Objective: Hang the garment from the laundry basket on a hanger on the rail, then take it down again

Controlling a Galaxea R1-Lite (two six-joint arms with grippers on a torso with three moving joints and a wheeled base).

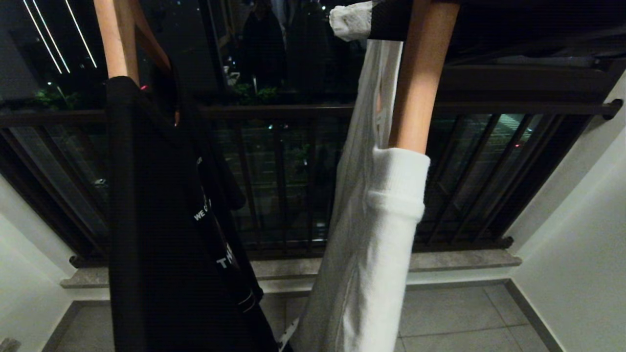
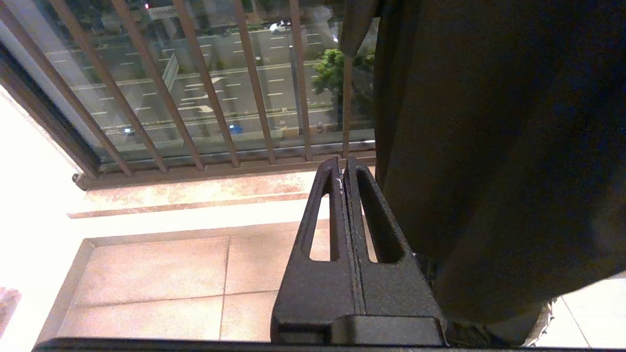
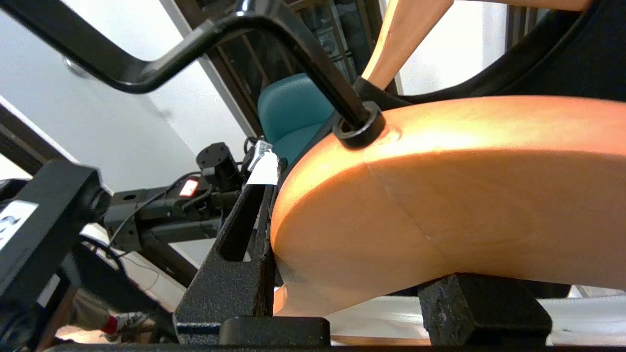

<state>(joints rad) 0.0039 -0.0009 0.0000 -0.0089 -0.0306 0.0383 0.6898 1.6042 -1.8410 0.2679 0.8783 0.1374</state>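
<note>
In the head view a white garment (image 1: 371, 234) hangs on a wooden hanger (image 1: 420, 83) right in front, and its ribbed collar lies around the hanger arm, whose low end is hidden inside. To its left a black garment (image 1: 161, 234) hangs on another wooden hanger (image 1: 115, 39). There is an open gap between the two clothes, and behind them are the dark window bars (image 1: 283, 176). The laundry basket is not in sight, and only the white-wrapped tip of the right claw shows here. In the left wrist view the left gripper (image 2: 344, 168) has its fingers pressed together and holds nothing. It waits low over the tiled floor (image 2: 161, 278), just beside the black cloth, out of the way. In the right wrist view the right gripper (image 3: 352, 274) is pinching the thick wooden middle of a hanger (image 3: 440, 195) between its fingers, right under the black metal hook (image 3: 274, 44). I think it grips there so the hanger stays level when lifted. The hook and a second hanger are close, so there is little room to turn.
</note>
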